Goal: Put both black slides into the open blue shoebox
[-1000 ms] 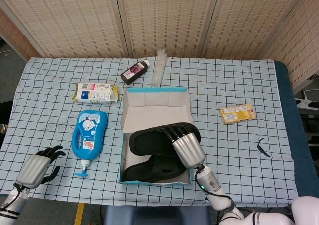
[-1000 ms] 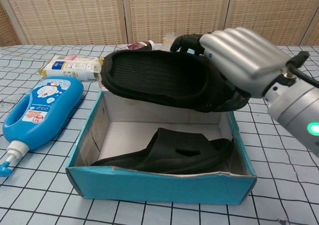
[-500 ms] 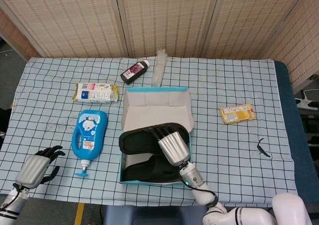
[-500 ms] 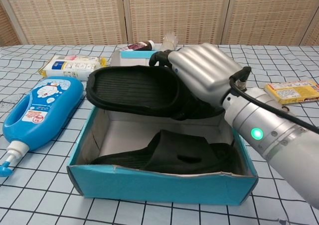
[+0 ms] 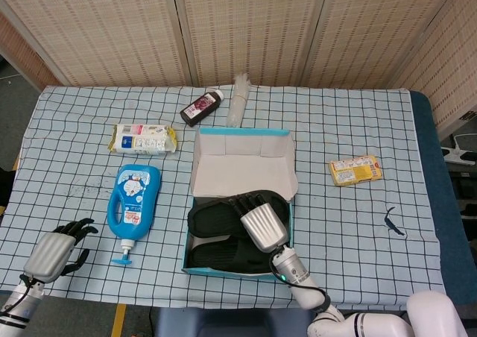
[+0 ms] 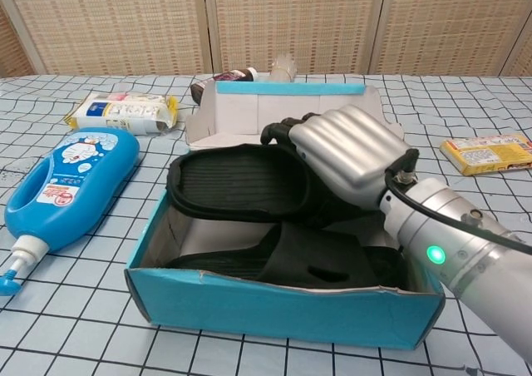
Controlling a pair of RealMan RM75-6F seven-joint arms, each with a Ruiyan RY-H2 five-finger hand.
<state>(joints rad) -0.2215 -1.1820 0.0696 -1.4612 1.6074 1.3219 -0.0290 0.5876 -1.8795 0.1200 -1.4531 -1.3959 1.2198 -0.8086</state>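
The open blue shoebox (image 5: 232,271) stands mid-table, its front wall (image 6: 283,316) close in the chest view. One black slide (image 5: 222,257) lies on the box floor, also visible as the lower slide (image 6: 309,255). My right hand (image 5: 262,228) grips the second black slide (image 5: 211,219) by its strap end. That slide (image 6: 237,185) sits level across the box's left rim, over the first one, under my right hand (image 6: 347,153). My left hand (image 5: 57,250) rests at the table's near left corner, fingers apart, holding nothing.
A blue pump bottle (image 5: 133,199) lies left of the box, with a wipes pack (image 5: 144,138) behind it. A dark bottle (image 5: 201,107) and a clear plastic tube (image 5: 238,102) lie beyond the box lid. A yellow packet (image 5: 355,170) sits to the right.
My right hand has lowered the second slide from above the box down onto its rim and into it. The box has shifted slightly right. The left hand has stayed still.
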